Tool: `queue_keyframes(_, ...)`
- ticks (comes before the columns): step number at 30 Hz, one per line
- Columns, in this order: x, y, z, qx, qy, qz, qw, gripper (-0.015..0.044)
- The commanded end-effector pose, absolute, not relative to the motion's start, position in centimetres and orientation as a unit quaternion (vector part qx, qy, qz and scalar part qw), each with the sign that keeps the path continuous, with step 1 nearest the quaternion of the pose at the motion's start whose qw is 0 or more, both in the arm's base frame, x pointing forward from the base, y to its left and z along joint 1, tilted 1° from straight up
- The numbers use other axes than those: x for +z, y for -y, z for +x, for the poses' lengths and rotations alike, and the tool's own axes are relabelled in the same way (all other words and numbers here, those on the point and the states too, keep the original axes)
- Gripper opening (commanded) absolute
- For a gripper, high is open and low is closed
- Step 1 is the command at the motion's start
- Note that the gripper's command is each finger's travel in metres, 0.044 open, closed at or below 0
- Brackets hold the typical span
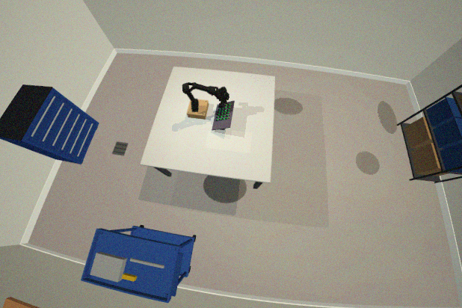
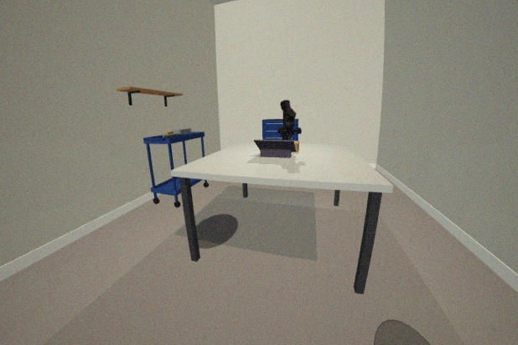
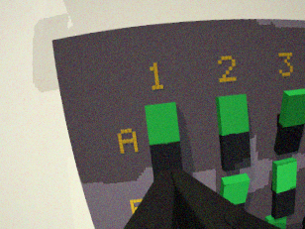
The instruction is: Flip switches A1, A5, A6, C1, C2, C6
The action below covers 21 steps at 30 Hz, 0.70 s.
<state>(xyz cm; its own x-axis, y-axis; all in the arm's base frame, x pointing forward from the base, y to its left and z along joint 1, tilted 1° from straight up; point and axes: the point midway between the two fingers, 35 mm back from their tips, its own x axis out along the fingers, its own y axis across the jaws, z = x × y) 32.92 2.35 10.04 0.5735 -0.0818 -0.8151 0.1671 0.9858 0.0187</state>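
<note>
— Switch A1 (image 3: 163,134), where do you find it right now?

— You find it at the top-left of the purple panel (image 3: 99,80), under the printed 1 and beside the printed A. Its far half shows bright green, its near half dark. Which end stands raised you cannot tell from the wrist view.

— And the claw?

— Your gripper (image 3: 172,188) has its black fingers pressed together into one narrow point with nothing between them. That point sits right at the dark near end of switch A1; whether it touches the rocker you cannot tell for sure, though no gap shows.

— What else does the wrist view give you?

— Switch A2 (image 3: 233,131) stands just to the right, green half far, dark half near, and switch A3 (image 3: 291,121) is cut by the right edge. Parts of the row B switches (image 3: 234,188) show below them, partly hidden behind the fingers. The letter for row B is mostly covered.

— Where does the panel sit on the bench?

— From the top view you see the panel (image 1: 223,115) on the white table (image 1: 179,148), nearer the far edge than the near one and about midway between the side edges. The arm (image 1: 205,90) reaches over from its wooden base block (image 1: 198,109), which sits just beside the panel. From the exterior view you see the panel (image 2: 274,147) tilted up, with the arm (image 2: 288,120) behind it.
</note>
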Motion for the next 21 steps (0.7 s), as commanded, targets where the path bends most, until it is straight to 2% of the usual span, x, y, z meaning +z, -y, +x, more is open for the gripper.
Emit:
queue_keyframes(1,9.31,-2.31,33.29,-0.069,-0.458,0.045,0.885,0.0)
queue_keyframes(21,8.97,-2.27,33.51,-0.069,-0.458,0.045,0.885,0.0)
